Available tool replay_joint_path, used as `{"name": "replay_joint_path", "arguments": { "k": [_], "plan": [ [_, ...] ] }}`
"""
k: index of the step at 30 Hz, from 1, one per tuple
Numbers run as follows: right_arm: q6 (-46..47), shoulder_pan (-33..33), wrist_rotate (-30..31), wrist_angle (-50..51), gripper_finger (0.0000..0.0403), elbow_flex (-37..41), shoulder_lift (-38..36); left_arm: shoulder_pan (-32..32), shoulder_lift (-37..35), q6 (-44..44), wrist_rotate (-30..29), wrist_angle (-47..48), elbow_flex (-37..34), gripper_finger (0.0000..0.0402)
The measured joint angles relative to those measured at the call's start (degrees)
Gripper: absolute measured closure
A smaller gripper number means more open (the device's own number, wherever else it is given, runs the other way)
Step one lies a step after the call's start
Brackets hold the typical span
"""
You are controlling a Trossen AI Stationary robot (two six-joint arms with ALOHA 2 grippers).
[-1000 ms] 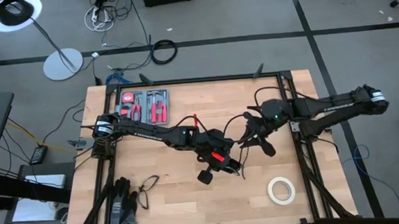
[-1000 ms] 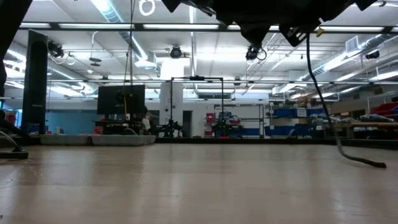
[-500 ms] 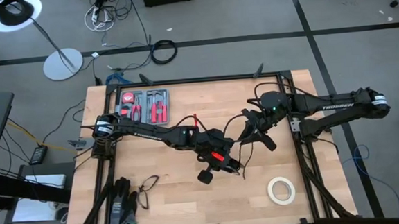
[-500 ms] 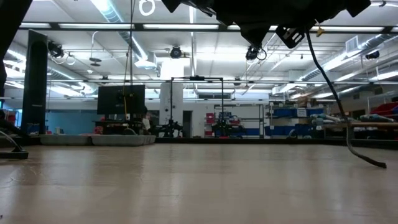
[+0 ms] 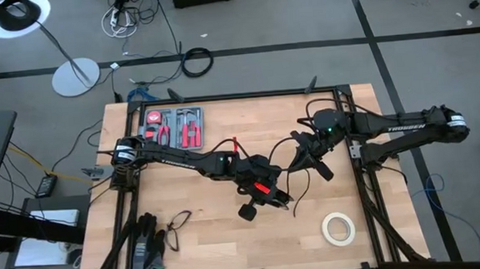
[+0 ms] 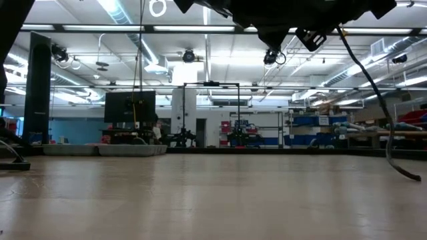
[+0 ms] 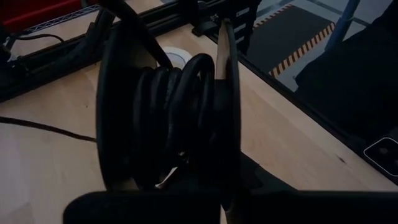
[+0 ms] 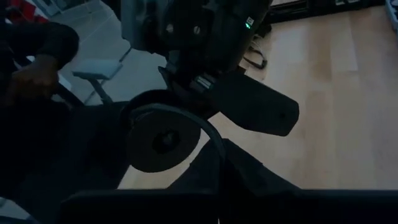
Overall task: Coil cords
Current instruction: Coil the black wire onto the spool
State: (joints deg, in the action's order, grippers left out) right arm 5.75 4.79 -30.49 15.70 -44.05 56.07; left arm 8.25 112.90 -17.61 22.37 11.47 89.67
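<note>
The thin black cord [image 5: 286,177] runs between my two grippers above the table's middle. Several of its turns form a coil [image 7: 177,118] on a black spool at my left gripper [image 5: 265,195], which is shut. A chunky black piece [image 5: 246,211] shows just beside that gripper; it may be the cord's end piece. My right gripper [image 5: 308,155] is shut on the cord a short way toward the table's right. Below it the cord hangs in a slack curve [image 6: 373,87], and its free end [image 6: 407,175] rests on the table. Several turns of the coil [image 7: 186,93] lie side by side between the spool's two round flanges. The coil is lifted clear of the table. My right gripper holds one strand of the cord [image 8: 214,146] where it arcs over from the coil. The fingers themselves hide the place of contact.
A cream-white tape roll [image 5: 338,228] lies near the front right. A tray of red-handled tools [image 5: 173,126] sits at the back left. Dark gloves [image 5: 146,244] and glasses [image 5: 177,226] lie at the front left. Black frame rails [image 5: 354,157] run along the table's sides.
My right gripper has gone a little toward the table's far edge, still holding the cord. The hanging stretch has swung sideways, and its free end has slid a short way along the table. The coil stays at my left gripper.
</note>
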Motion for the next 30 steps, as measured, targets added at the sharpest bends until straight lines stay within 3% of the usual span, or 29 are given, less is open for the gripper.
{"name": "replay_joint_path", "arguments": {
  "k": [7, 13, 30],
  "plan": [
    [8.1, 0.7, -3.2, -7.0, 0.04, -0.1, 2.7, -0.2, 0.0, -0.2, -1.1, -2.0, 0.0, 0.0402],
    [8.2, -1.2, -3.1, -7.3, 0.0401, -0.1, 7.4, -0.3, 0.0, 0.0, -1.9, -0.2, -0.1, 0.0402],
    [9.1, -2.4, -0.3, -5.5, 0.0402, -0.1, 7.0, -0.8, -0.1, -1.7, -10.5, -2.5, 0.0, 0.0402]
  ]
}}
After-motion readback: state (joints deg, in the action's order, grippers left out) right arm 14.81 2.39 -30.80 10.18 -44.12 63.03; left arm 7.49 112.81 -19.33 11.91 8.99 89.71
